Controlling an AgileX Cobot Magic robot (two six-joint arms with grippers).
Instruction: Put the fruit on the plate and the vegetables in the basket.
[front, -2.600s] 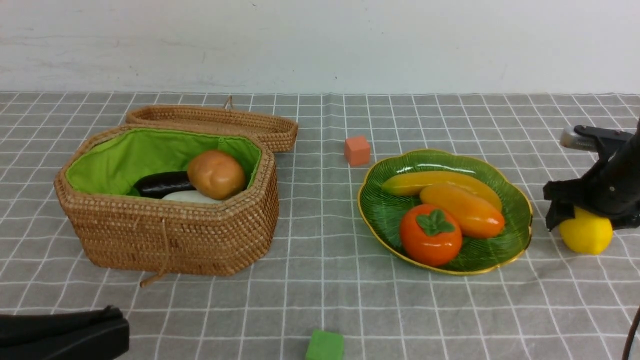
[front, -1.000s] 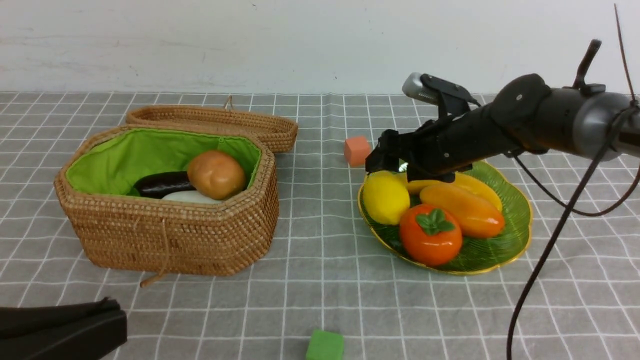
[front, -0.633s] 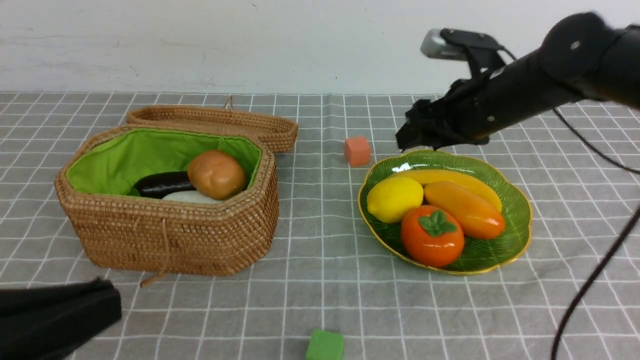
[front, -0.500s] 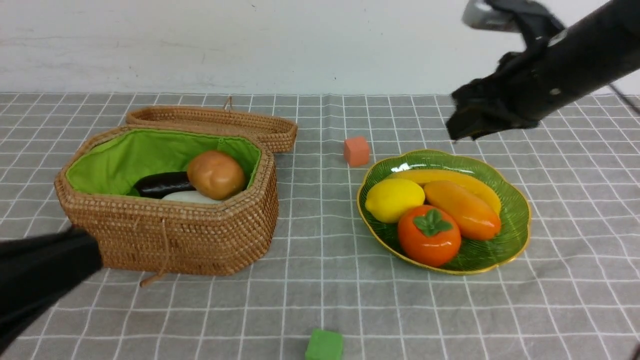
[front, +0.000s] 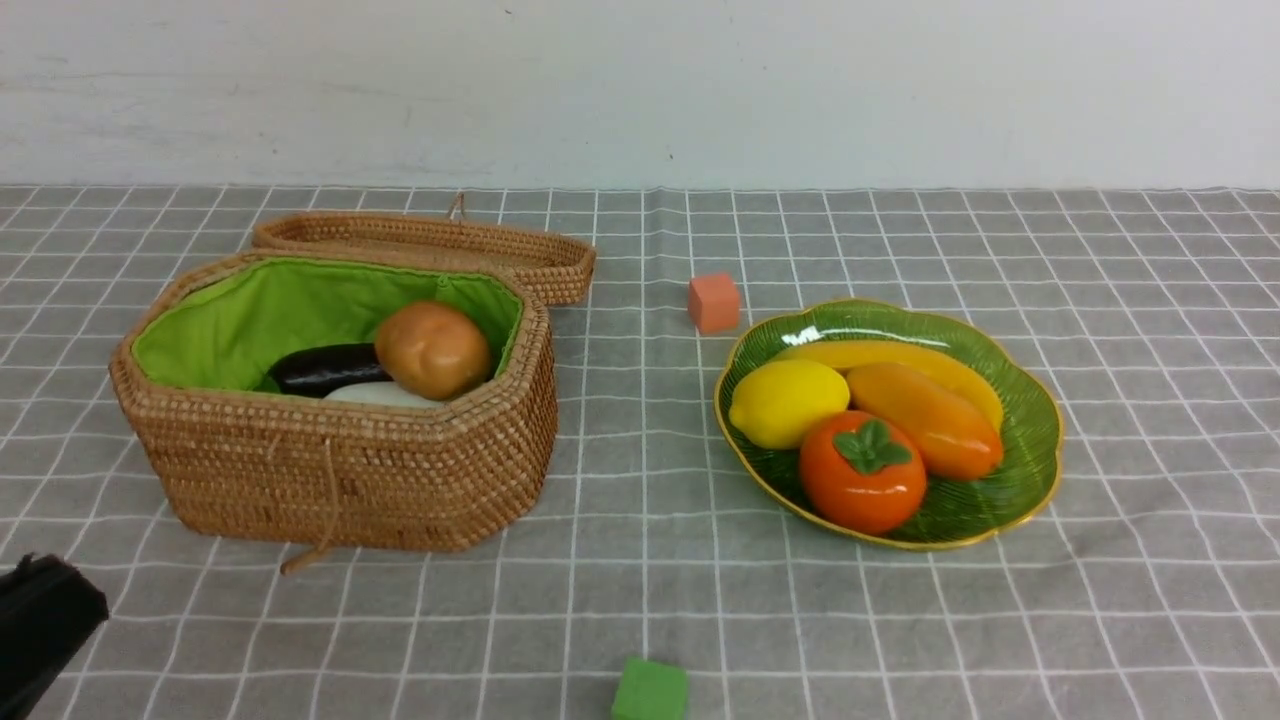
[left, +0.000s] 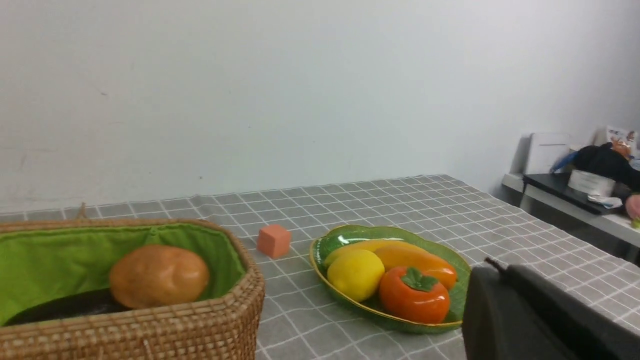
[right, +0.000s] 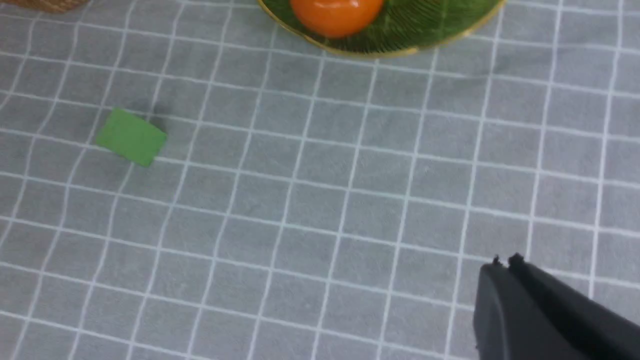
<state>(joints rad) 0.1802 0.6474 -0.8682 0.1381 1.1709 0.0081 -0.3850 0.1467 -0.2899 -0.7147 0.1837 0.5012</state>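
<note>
The green gold-rimmed plate (front: 1030, 420) holds the lemon (front: 788, 402), banana (front: 860, 353), mango (front: 925, 418) and persimmon (front: 862, 470). The open wicker basket (front: 330, 470) holds the potato (front: 432, 348), the eggplant (front: 325, 367) and the white radish (front: 375, 395), which is mostly hidden. My left gripper (front: 40, 625) shows only at the front left corner, near the basket; in the left wrist view it (left: 492, 265) is shut and empty. My right gripper (right: 502, 261) is out of the front view; it is shut and empty over bare cloth, on the near side of the plate (right: 425, 25).
The basket's lid (front: 430, 245) lies open behind it. A small orange cube (front: 714, 301) sits behind the plate's left edge. A small green cube (front: 650, 692) sits at the front middle and also shows in the right wrist view (right: 131, 136). A grey checked cloth covers the table.
My right gripper carried the lemon from right of the plate, set it on the plate's left side, let go, then rose and left the front view. The left arm shifted at the lower left.
</note>
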